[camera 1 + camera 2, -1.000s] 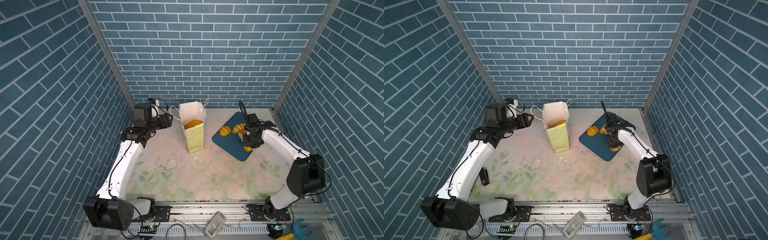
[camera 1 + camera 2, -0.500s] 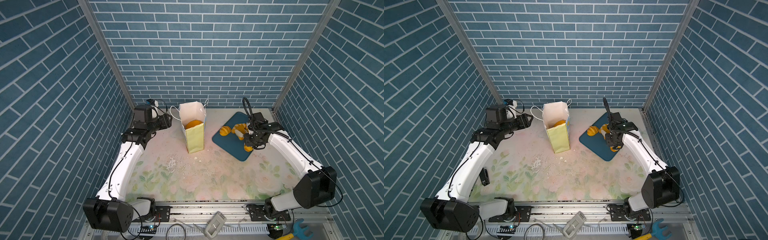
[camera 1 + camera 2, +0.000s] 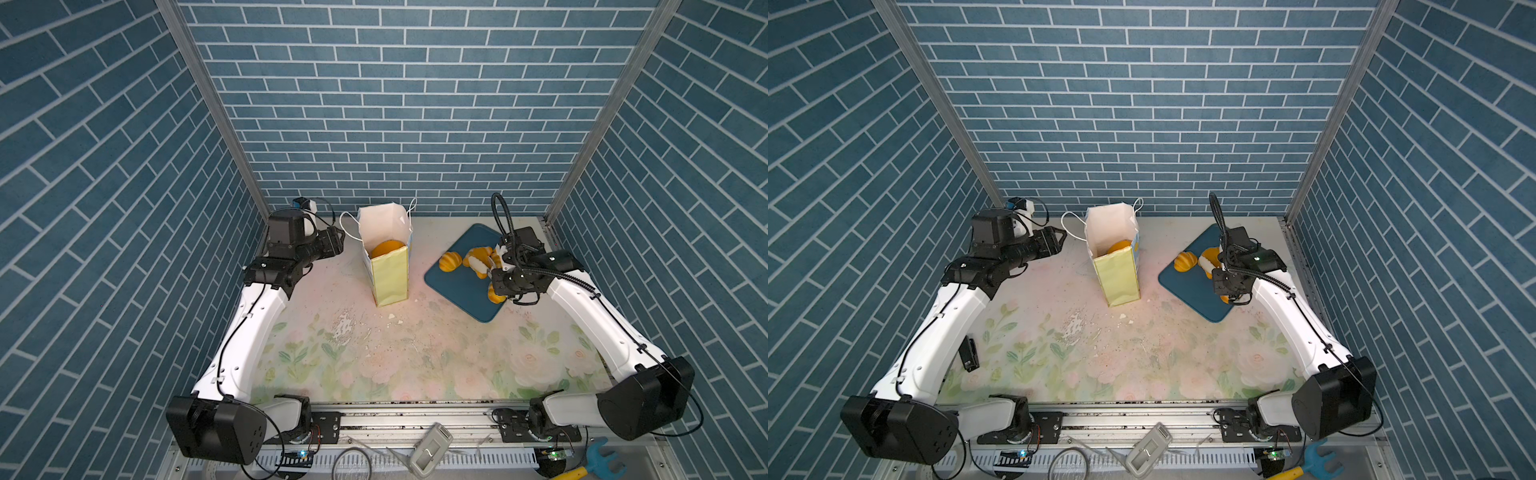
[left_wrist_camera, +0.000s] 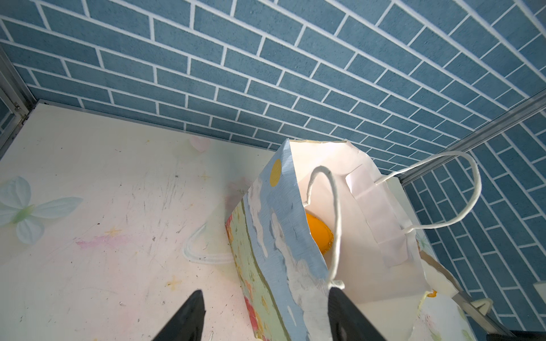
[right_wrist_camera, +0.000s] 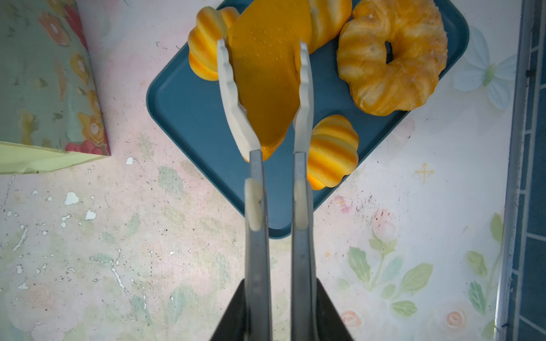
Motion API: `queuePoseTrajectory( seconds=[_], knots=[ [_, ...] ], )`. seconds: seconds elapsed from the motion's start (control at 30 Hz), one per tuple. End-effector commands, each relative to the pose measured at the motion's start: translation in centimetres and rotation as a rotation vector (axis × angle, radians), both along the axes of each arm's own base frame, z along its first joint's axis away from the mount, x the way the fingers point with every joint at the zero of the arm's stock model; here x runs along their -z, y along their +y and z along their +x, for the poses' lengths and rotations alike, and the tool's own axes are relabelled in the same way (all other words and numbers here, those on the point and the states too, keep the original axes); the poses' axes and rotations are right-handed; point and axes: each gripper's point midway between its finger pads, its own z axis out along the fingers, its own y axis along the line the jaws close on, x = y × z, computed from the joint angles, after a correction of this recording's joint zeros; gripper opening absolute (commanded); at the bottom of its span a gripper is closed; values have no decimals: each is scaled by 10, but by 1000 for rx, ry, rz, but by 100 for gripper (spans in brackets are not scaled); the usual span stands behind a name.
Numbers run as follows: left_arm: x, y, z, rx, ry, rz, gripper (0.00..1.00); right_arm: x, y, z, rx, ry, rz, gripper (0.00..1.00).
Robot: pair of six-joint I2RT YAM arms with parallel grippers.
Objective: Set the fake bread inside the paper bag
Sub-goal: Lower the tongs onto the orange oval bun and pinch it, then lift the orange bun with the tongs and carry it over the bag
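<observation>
The paper bag (image 3: 388, 270) stands upright toward the back of the desk (image 3: 374, 353) with its mouth open upward and its two cord handles (image 4: 335, 212) flopped outward. A clear strip of desk separates it from the dark blue tray (image 3: 453, 286), which lies turned cornerwise near the right rear corner, and the whole front of the desk lies open between the arms. The left hand (image 4: 264, 295) hovers just beside the bag's blue side panel (image 4: 280, 224), jaws moderately apart and holding nothing; whether a finger touches a cord cannot be told. The right hand (image 5: 263, 44) hangs over the tray, pinched narrow on the speckled loaf (image 5: 266, 76). This flat oval has its long axis along the fingers, pointing away from the wrist. Six breads show in all: the gripped loaf, one orange piece (image 4: 319, 233) inside the bag, and four on the tray. Those four are a ring (image 5: 363, 79), a ridged roll (image 5: 206, 44) beside the loaf, a second ridged roll (image 5: 332, 150) right at the tray's rim, and a paler roll (image 5: 328, 20) partly hidden behind the loaf.
</observation>
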Motion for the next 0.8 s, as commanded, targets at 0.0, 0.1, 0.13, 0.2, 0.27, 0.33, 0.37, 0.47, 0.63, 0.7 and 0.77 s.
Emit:
queuePoseTrajectory(
  seconds=[0.0,0.1,0.13,0.2,0.27,0.33,0.37,0.47,0.63,0.7,0.77],
  knots=[
    [-15,-3,0,20,-41,13,68,-27,2,-5,-53,-81,20,26],
    [-26,2,-4,0,-81,39,68,-51,3,-2,-81,-149,25,26],
    [-29,3,-4,-2,-89,45,68,-59,4,-1,-87,-173,27,26],
    [-31,3,-4,1,-93,52,68,-77,5,1,-99,-227,34,26],
    [-30,3,-3,3,-88,58,68,-95,8,5,-120,-283,45,26],
    [-29,2,-1,9,-86,55,68,-115,13,8,-152,-344,54,26],
    [-29,1,-1,12,-83,55,68,-124,17,9,-171,-368,61,26],
    [-30,2,-3,13,-92,65,68,-149,29,13,-238,-452,75,26],
    [-28,2,-2,30,-82,94,69,-186,50,19,-318,-549,81,26],
    [-29,0,-1,37,-84,83,69,-196,61,20,-353,-580,82,26],
    [-29,-1,0,38,-89,70,69,-203,76,18,-408,-603,84,26]
  ],
)
